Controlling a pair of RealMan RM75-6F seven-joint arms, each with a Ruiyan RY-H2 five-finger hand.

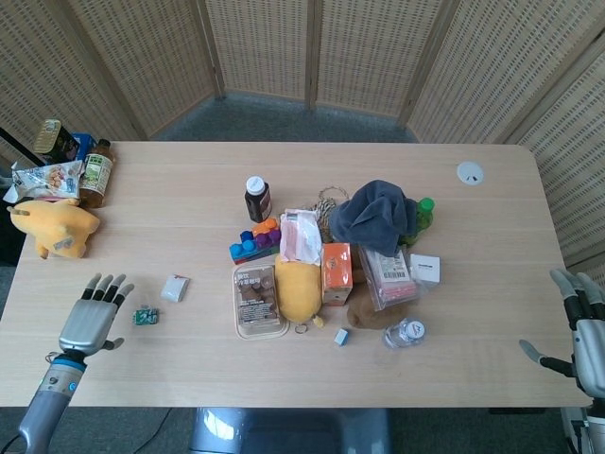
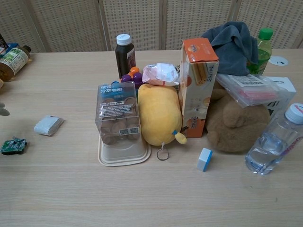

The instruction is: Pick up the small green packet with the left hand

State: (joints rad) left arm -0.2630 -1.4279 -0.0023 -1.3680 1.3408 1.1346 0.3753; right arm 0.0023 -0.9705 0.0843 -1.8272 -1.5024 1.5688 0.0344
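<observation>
The small green packet (image 1: 145, 316) lies flat on the table's front left; in the chest view the green packet (image 2: 13, 145) sits near the left edge. My left hand (image 1: 89, 319) hovers over the table just left of the packet, fingers spread, holding nothing, a small gap apart from it. Only a fingertip shows at the chest view's left edge. My right hand (image 1: 584, 333) hangs off the table's right edge, open and empty.
A silver sachet (image 1: 175, 288) lies just beyond the packet. A clutter pile fills the middle: clear cookie box (image 1: 257, 295), yellow plush (image 1: 299, 291), orange carton (image 1: 337, 271), dark bottle (image 1: 257, 199), grey cloth (image 1: 376, 214), water bottle (image 1: 405, 333). A yellow pig toy (image 1: 55, 228) and bottles sit far left.
</observation>
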